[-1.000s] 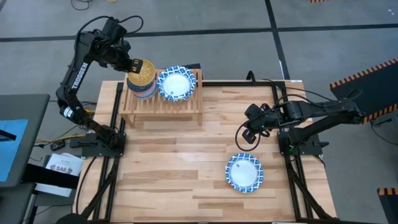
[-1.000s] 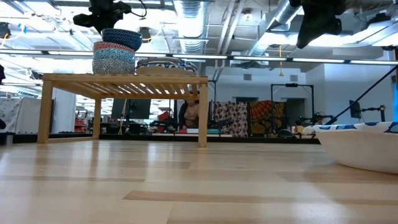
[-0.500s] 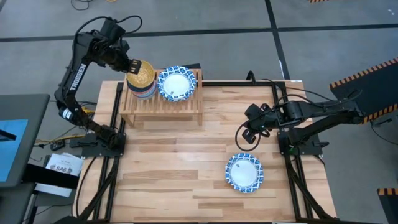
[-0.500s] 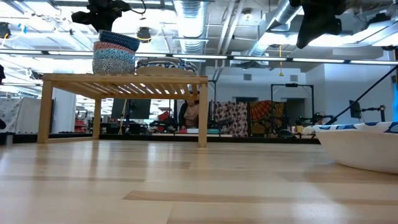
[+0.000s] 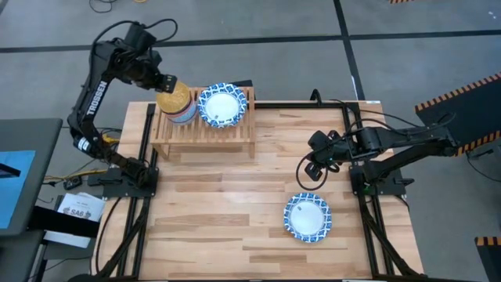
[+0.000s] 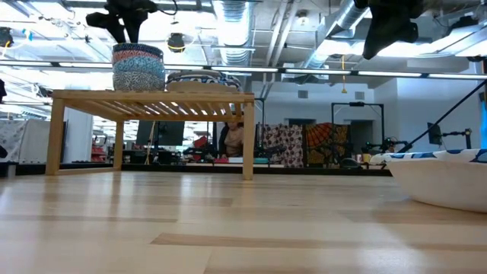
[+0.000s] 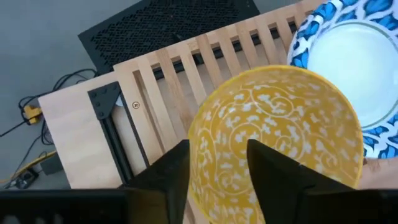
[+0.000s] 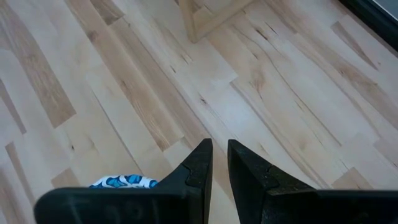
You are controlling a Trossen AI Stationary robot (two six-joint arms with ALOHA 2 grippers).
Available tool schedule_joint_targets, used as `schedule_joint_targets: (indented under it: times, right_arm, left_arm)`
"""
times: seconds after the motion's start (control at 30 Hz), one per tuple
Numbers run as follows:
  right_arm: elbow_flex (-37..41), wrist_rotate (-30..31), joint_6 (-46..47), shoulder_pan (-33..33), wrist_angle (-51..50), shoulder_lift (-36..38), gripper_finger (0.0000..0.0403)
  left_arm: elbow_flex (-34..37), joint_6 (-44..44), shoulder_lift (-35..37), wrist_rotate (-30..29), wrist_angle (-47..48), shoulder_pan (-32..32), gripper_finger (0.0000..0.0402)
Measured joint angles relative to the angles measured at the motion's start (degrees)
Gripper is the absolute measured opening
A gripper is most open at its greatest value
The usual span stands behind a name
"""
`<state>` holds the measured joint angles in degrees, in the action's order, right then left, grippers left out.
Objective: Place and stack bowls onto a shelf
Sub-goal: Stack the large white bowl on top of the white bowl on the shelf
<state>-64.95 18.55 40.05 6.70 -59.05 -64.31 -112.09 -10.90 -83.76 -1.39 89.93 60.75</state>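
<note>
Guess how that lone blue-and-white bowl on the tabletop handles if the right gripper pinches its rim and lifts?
The bowl looks like disposable paper, so probably light and somewhat flexible. It is wide and shallow, so a one-sided rim pinch may let it tilt. The right gripper hangs above the table, nearly shut, so it must open first.

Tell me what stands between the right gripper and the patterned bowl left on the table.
Nothing visible does. The right gripper hovers above bare table, and the blue-and-white bowl sits alone in the open nearer the front edge.
</note>
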Motion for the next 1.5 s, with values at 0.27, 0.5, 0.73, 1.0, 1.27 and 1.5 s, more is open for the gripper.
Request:
schedule_joint_targets:
  times: [0.27,0.5,0.73,1.0,1.27,1.5]
  right_arm:
    - [0.00,0.00,-0.07,-0.01,0.35,-0.72,0.0078]
    - [0.02,-0.54,-2.79,0.51,1.40,-1.58,0.0078]
    - [0.00,-0.54,-2.01,3.57,-0.76,-0.42,0.0078]
    - [9.72,-13.02,11.09,8.07,-3.79,4.07,0.0108]
    - [27.63,-21.27,31.46,13.71,8.27,10.92,0.0202]
    - [34.72,-21.79,40.15,19.14,19.59,6.79,0.0225]
  left_arm:
    - [0.00,1.21,3.25,0.65,-3.21,0.00,0.0160]
    - [5.91,0.18,11.08,-3.13,-16.03,-3.38,0.0042]
    - [32.26,-5.13,31.73,0.99,-43.47,-14.75,0.0002]
    - [55.89,-15.17,48.28,-0.59,-70.30,-29.41,0.0000]
    - [59.12,-14.25,50.79,-3.89,-73.10,-35.54,0.0000]
    - [59.12,-12.07,50.01,-3.85,-75.31,-37.22,0.0000]
